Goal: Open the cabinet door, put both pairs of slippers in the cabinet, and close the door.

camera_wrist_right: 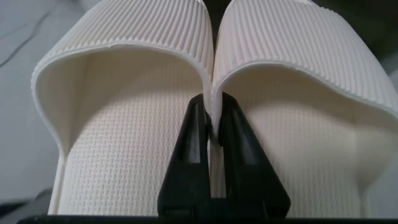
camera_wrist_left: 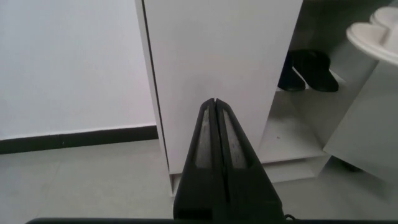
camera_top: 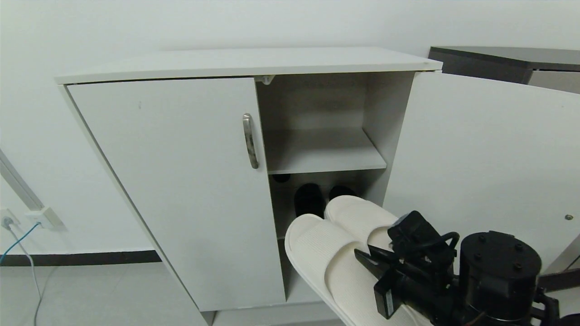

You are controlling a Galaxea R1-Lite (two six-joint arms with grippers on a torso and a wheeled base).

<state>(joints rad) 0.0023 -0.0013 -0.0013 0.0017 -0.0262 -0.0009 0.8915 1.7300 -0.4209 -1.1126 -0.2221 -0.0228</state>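
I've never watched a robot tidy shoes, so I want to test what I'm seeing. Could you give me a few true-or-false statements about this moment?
1. The right door stands open. True.
2. The right tool grips a black pair. False: it is shut on the white slippers, pinching their two inner edges together.
3. The black slippers lie inside, below the shelf. True.
4. The left tool holds a slipper. False: it is shut on nothing, in front of the closed left door.
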